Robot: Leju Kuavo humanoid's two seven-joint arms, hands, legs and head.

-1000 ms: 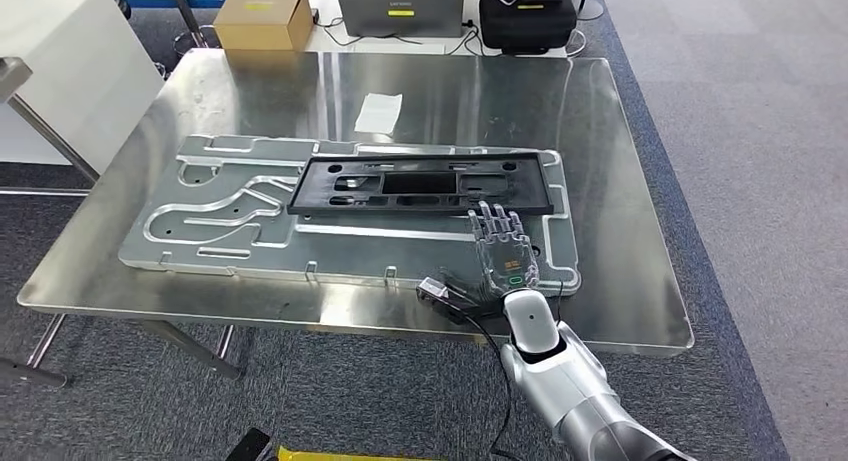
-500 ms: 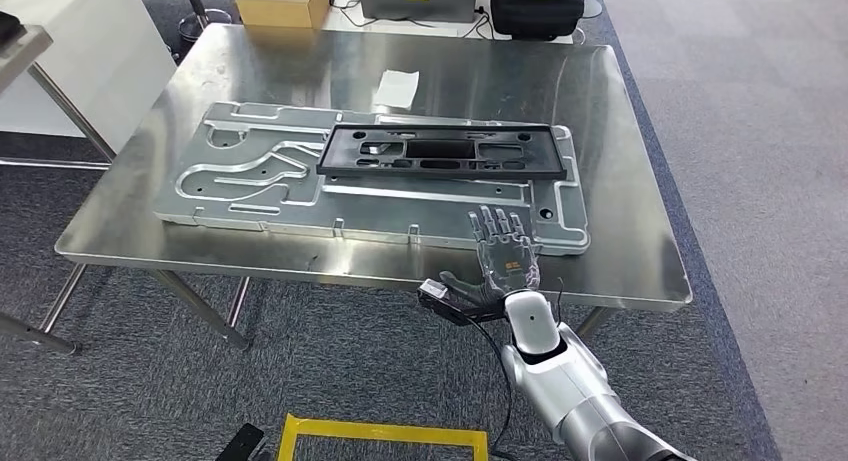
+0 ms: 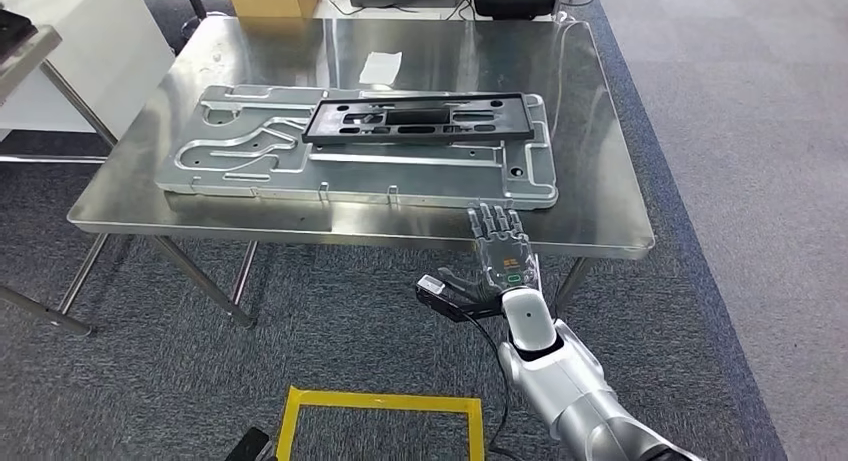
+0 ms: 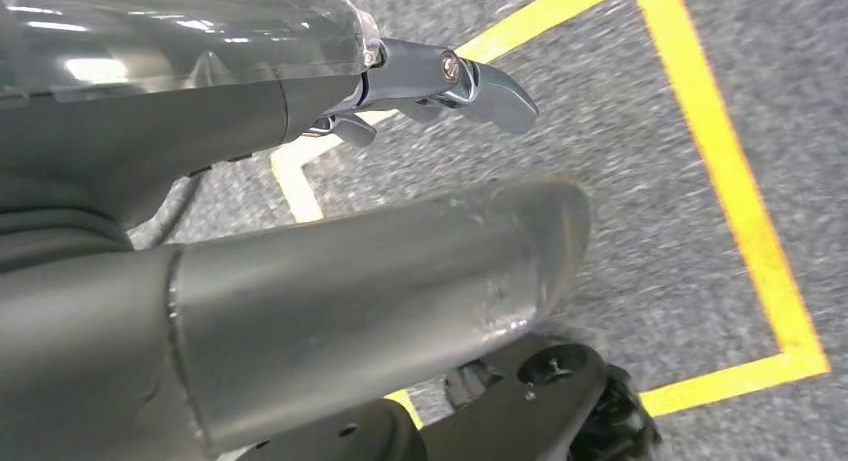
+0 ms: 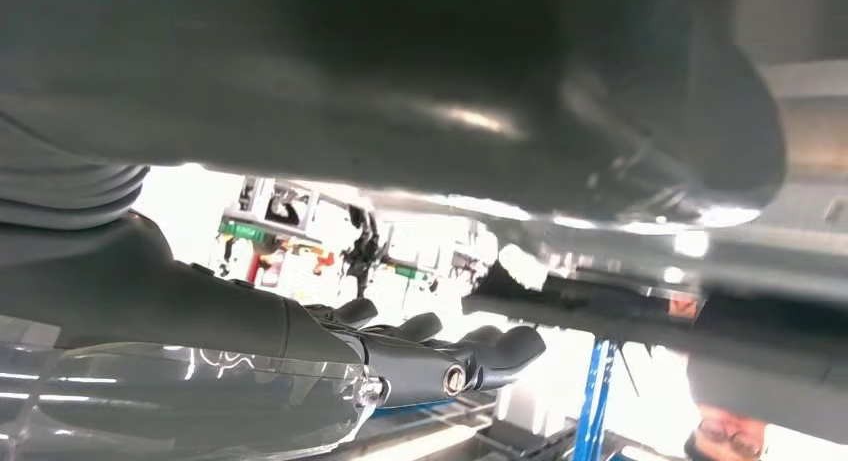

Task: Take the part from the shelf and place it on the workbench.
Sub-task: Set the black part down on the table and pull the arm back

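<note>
Black plastic part (image 3: 418, 119) at twelve o'clock on the desk (image 3: 600, 196) looks light, stiff, best gripped along its long edges; right hand (image 3: 505, 261) spread, empty.

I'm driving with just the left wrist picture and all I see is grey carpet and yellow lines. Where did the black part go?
Observer: In the head view the black part lies on a grooved metal plate on the workbench.
Operator: Is a hand holding it?
Observer: No. The right hand is apart from it, by the bench's front edge, with its fingers spread and nothing in them.
Operator: Is anything else up there?
Observer: A white paper slip lies on the bench behind the plate.
</note>
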